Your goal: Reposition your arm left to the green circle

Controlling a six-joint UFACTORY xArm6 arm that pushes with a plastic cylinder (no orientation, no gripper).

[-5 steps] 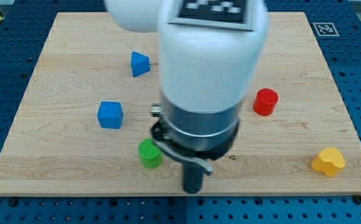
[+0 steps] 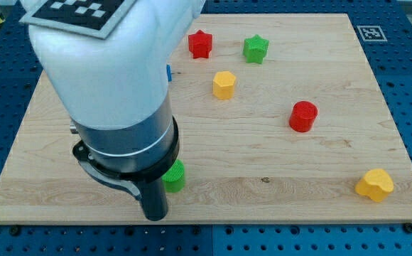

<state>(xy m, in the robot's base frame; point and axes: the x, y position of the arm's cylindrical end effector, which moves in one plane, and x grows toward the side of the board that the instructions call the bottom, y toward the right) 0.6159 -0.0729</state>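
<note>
The green circle, a short green cylinder, stands near the bottom edge of the wooden board, partly hidden by my arm. My tip is at the end of the dark rod, just left of and below the green circle, close to the board's bottom edge. The big white arm body covers the left part of the board.
A red star and a green star lie at the top. A yellow hexagon sits below them. A red cylinder is at the right, a yellow heart-like block at the bottom right. A blue sliver peeks beside the arm.
My arm has swung left: the tip went from the green circle's right side to its lower left. The arm now hides the two blue blocks and uncovers the stars and the yellow hexagon.
</note>
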